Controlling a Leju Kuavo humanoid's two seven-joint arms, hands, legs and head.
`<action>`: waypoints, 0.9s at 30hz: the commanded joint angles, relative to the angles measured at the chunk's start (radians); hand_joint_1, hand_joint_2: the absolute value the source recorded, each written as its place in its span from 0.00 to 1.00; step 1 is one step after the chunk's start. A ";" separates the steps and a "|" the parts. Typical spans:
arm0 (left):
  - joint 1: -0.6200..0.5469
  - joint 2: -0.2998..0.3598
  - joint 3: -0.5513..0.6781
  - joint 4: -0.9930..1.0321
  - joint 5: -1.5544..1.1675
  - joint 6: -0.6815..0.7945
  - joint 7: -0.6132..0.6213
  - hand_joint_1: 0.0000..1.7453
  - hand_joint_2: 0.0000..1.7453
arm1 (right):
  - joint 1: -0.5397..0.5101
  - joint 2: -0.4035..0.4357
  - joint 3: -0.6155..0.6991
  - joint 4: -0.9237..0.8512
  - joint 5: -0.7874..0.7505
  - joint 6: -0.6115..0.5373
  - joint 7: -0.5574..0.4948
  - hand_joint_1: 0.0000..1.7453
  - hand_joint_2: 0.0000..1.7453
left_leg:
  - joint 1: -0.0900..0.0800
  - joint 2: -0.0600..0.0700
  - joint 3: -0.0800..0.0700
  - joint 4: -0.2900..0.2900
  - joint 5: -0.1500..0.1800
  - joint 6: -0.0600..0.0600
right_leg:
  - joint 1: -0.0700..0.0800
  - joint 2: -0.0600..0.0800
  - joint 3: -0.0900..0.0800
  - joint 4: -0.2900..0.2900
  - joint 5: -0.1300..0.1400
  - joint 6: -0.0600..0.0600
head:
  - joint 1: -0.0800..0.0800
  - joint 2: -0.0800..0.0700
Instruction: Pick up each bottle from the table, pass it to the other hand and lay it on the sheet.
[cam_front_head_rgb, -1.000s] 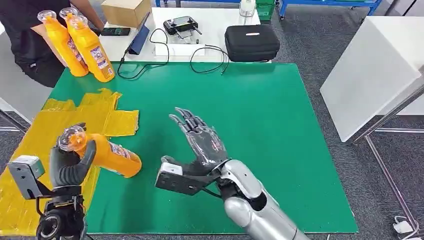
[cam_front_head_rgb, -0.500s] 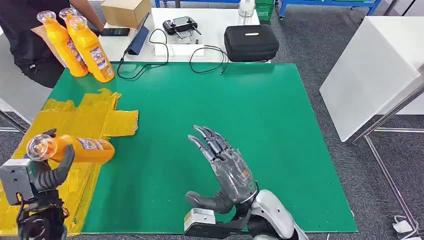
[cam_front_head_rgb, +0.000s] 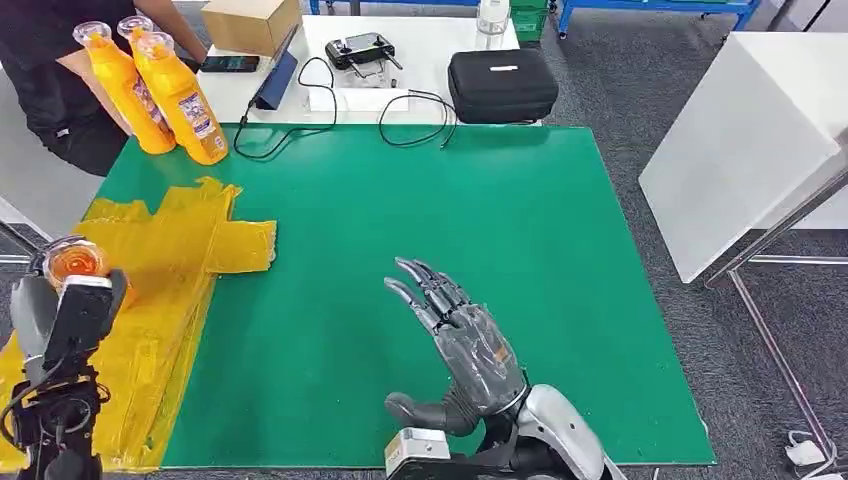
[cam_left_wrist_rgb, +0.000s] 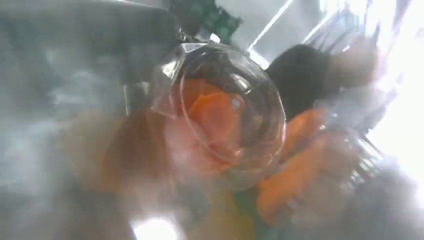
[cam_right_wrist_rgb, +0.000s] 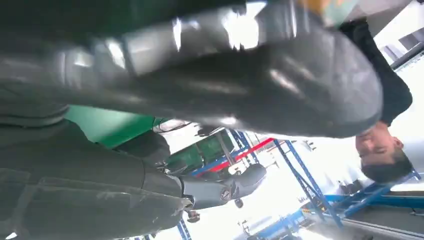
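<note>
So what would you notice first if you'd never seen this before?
Probably the big grey robot right hand, its fingers spread above the bright green tabletop near the front edge. Next, the orange plastic bottle with a clear cap held by the left hand over the crinkled yellow sheet at the table's left. Three more orange bottles stand in front of a person at the far left corner.

Left hand gripping an orange bottle, its clear cap facing the head camera. Right hand hovering empty over the table, fingers spread and pointing forward, thumb out sideways.
</note>
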 joint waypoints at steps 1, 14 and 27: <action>-0.020 0.042 -0.124 0.132 -0.203 -0.002 0.008 1.00 1.00 | -0.013 -0.023 -0.003 -0.003 -0.028 0.018 -0.009 0.00 0.00 | -0.001 -0.002 0.003 -0.001 -0.001 0.000 | -0.001 -0.003 0.003 0.000 -0.002 0.000 | 0.000 0.000; 0.028 0.097 -0.410 0.406 -0.286 -0.249 0.011 0.66 0.00 | -0.038 -0.010 0.001 0.016 -0.061 0.067 -0.028 0.00 0.00 | -0.002 -0.002 0.007 -0.003 -0.002 0.000 | -0.002 -0.001 0.006 -0.002 -0.002 0.000 | 0.000 0.000; 0.026 0.114 -0.401 0.417 -0.192 -0.321 0.012 0.00 0.00 | -0.061 -0.012 0.008 0.038 -0.087 0.078 -0.028 0.00 0.00 | -0.002 0.002 0.014 -0.003 -0.004 -0.003 | -0.002 0.003 0.013 -0.002 -0.003 -0.002 | -0.001 0.000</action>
